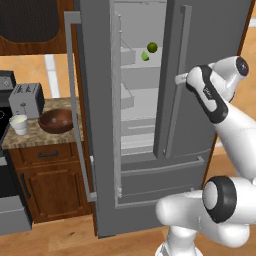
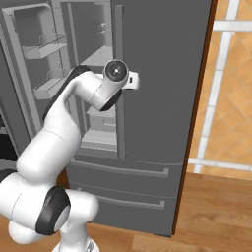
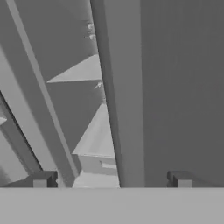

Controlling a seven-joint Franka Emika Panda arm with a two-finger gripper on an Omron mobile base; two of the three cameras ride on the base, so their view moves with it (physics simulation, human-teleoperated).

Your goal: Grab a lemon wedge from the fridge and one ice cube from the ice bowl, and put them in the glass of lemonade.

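The fridge [image 1: 100, 60] stands with its left door swung open and its right door [image 2: 162, 98] shut. On an upper shelf inside lies the pale lemon wedge [image 1: 145, 56], just below a darker green round fruit [image 1: 152, 47]. My gripper [image 1: 180, 78] is at the right door's vertical handle bar [image 1: 186, 45], well to the right of the wedge. In the hand view the gripper [image 3: 111, 180] is open, its fingertips [image 3: 43, 179] on either side of the grey bar [image 3: 118, 109], with nothing held. The ice bowl [image 1: 56, 121] and the glass of lemonade [image 1: 19, 124] sit on the counter to the left.
A toaster [image 1: 27, 99] stands behind the bowl on the granite counter [image 1: 45, 136]. The open left door [image 1: 75, 100] juts out between the counter and the fridge interior. Two lower drawers [image 2: 123, 182] are shut. Wood floor lies to the right [image 2: 216, 211].
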